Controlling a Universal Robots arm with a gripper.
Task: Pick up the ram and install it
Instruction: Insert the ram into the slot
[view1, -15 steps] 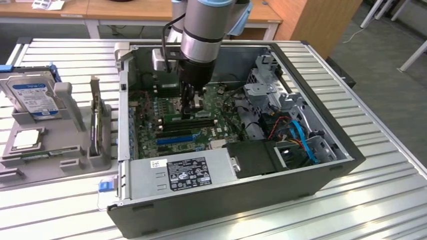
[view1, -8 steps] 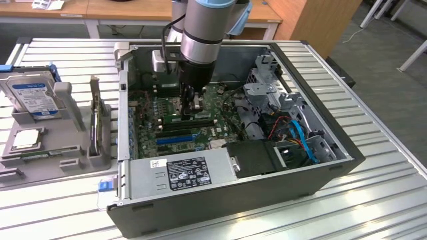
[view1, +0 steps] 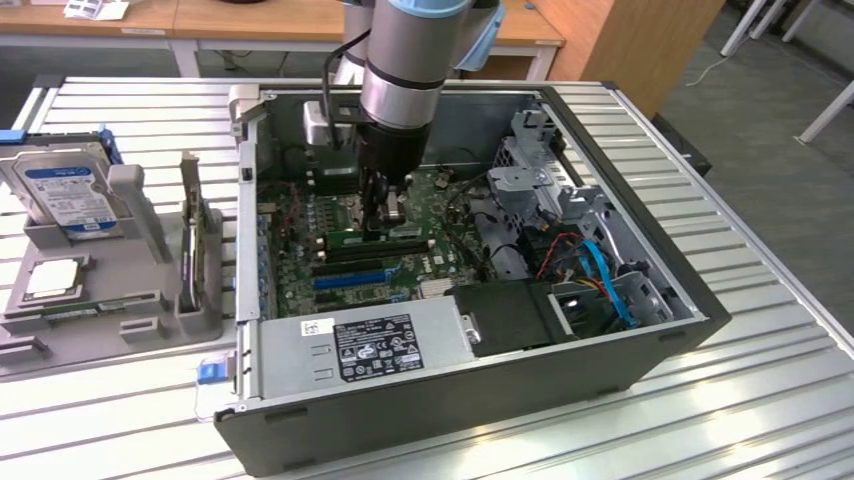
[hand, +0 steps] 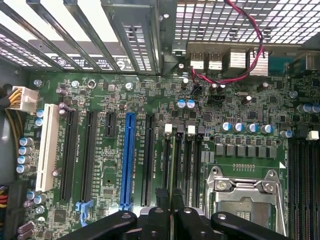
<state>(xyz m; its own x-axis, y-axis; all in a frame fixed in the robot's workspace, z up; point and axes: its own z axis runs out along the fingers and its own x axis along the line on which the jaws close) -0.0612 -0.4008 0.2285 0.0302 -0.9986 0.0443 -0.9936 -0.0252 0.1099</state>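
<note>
Gripper (view1: 387, 205) down inside the computer case (view1: 641, 345), fingers pressed nearly together on a thin board.

From where I stand, what they pinch looks like the ram (hand: 172, 170), held edge-on and sticking straight out past the fingertips (hand: 162, 200). It is just above the motherboard (hand: 240, 107), with the processor socket off to one side and other slots to the other. Its long axis runs along the black memory slots (hand: 178, 160) beside the processor socket (hand: 245, 192), parallel to them. Whether its lower edge touches a slot, I can't tell.
</note>
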